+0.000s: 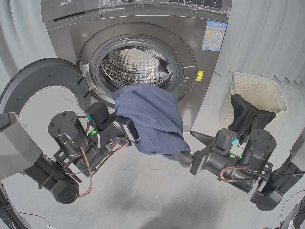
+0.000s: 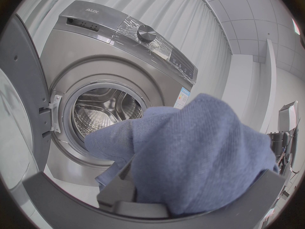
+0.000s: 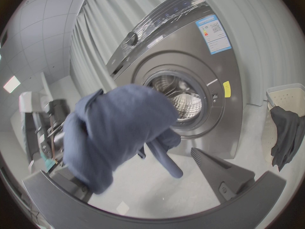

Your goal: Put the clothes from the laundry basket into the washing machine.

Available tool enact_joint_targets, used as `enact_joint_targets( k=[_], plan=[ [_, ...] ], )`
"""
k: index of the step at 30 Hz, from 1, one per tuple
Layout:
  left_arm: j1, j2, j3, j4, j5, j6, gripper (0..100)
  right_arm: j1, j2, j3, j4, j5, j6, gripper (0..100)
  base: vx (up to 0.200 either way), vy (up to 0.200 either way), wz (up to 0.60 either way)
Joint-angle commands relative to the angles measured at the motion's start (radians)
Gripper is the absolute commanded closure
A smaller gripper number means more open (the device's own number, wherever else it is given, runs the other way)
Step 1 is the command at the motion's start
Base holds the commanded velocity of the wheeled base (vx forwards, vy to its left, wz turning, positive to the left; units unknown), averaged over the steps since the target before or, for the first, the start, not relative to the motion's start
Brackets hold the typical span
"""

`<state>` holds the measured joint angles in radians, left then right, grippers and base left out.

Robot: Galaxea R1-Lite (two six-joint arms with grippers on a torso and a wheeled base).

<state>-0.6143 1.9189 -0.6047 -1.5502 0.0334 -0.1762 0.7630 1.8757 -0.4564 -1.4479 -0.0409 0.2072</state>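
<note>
**Laundry at the threshold: blue garment hangs before open washer**

Blue garment is slung over the left gripper. It hangs just in front of the washer, a little below the mouth of its drum. The door stands swung wide to the left.

We judge the knit soft, light and limp. It sags in folds, one loose end trails down, and it will take whatever shape the hold gives it. It looks neither fragile nor slippery, but a dangling hem could catch on the door rim. We would therefore grip it in the bunched middle, where the cloth lies thickest, not at an edge.

The right gripper sits just beneath the bundle. Its fingers are spread wide and clamped on nothing, with one tip at the lowest fold.

Cloth covers much of the left gripper's working end, but it is clamped on the garment. We cannot say what kind of garment it is, nor see the back of the drum.

A black garment hangs over the front rim of the basket, which stands on the floor to the washer's right. The basket's bottom is out of sight, so we cannot tell how much remains inside.
</note>
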Motion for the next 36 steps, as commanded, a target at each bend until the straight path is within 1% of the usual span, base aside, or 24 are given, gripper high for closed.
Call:
enact_joint_targets(
  k=[1,3,4,5,6,8,9,10,11,12,14,15,16,18,19,21,25,30,32,36],
  plan=[
    [-0.019,-0.129,0.146,-0.002,-0.018,0.006,100,0.038,-0.153,0.223,-0.009,0.130,-0.068,0,0.000,0.000,0.00],
    [-0.019,-0.156,0.181,-0.002,-0.033,0.007,100,0.039,-0.167,0.252,-0.011,0.148,-0.071,0,0.000,0.000,0.00],
    [-0.019,-0.156,0.181,-0.002,-0.033,0.007,100,0.039,-0.167,0.252,-0.011,0.148,-0.071,0,0.000,0.000,0.00],
    [-0.018,-0.175,0.204,-0.002,-0.044,0.007,100,0.038,-0.167,0.262,-0.017,0.156,-0.071,0,0.000,0.000,0.00],
    [-0.016,-0.192,0.233,-0.002,-0.052,0.009,100,0.036,-0.168,0.269,-0.026,0.171,-0.071,0,0.000,0.000,0.00],
    [-0.012,-0.209,0.286,-0.002,-0.058,0.011,100,0.021,-0.170,0.277,-0.042,0.237,-0.068,0,0.000,0.000,0.00],
    [-0.009,-0.209,0.301,-0.002,-0.059,0.011,100,0.018,-0.170,0.277,-0.048,0.263,-0.065,0,0.000,0.000,0.00],
    [-0.009,-0.209,0.309,-0.002,-0.059,0.011,100,0.015,-0.171,0.277,-0.051,0.272,-0.063,0,0.000,0.000,0.00],
    [-0.005,-0.209,0.325,-0.004,-0.058,0.009,100,-0.002,-0.170,0.274,-0.062,0.294,-0.058,0,0.000,0.000,0.00],
    [-0.005,-0.209,0.329,-0.004,-0.058,0.007,100,-0.008,-0.170,0.272,-0.062,0.297,-0.058,0,0.000,0.000,0.00],
    [-0.002,-0.204,0.353,-0.002,-0.059,0.009,100,-0.108,-0.159,0.263,-0.065,0.311,-0.058,0,0.000,0.000,0.00],
    [-0.002,-0.202,0.353,-0.002,-0.058,0.009,100,-0.114,-0.159,0.263,-0.065,0.311,-0.060,0,0.000,0.000,0.00],
    [0.001,-0.199,0.355,-0.001,-0.058,0.012,100,-0.185,-0.138,0.243,-0.065,0.317,-0.065,0,0.000,0.000,0.00],
    [0.007,-0.202,0.356,-0.001,-0.058,0.015,100,-0.221,-0.098,0.226,-0.071,0.328,-0.066,0,0.000,0.000,0.00],
    [0.016,-0.202,0.353,-0.001,-0.058,0.012,100,-0.228,-0.086,0.225,-0.086,0.331,-0.065,0,0.000,0.000,0.00],
    [0.031,-0.207,0.359,-0.002,-0.061,0.014,100,-0.229,-0.086,0.225,-0.092,0.332,-0.058,0,0.000,0.000,0.00],
    [0.034,-0.207,0.367,-0.002,-0.061,0.030,100,-0.221,-0.078,0.208,-0.092,0.331,-0.062,0,0.000,0.000,0.00],
    [0.036,-0.216,0.376,-0.004,-0.072,0.034,100,-0.220,-0.076,0.202,-0.092,0.326,-0.065,0,0.000,0.000,0.00],
    [0.034,-0.224,0.376,-0.004,-0.086,0.034,100,-0.221,-0.078,0.196,-0.092,0.323,-0.063,0,0.200,0.000,0.00],
    [0.034,-0.221,0.378,-0.004,-0.089,0.037,100,-0.220,-0.076,0.197,-0.092,0.323,-0.062,0,0.200,0.000,0.00]
  ],
)
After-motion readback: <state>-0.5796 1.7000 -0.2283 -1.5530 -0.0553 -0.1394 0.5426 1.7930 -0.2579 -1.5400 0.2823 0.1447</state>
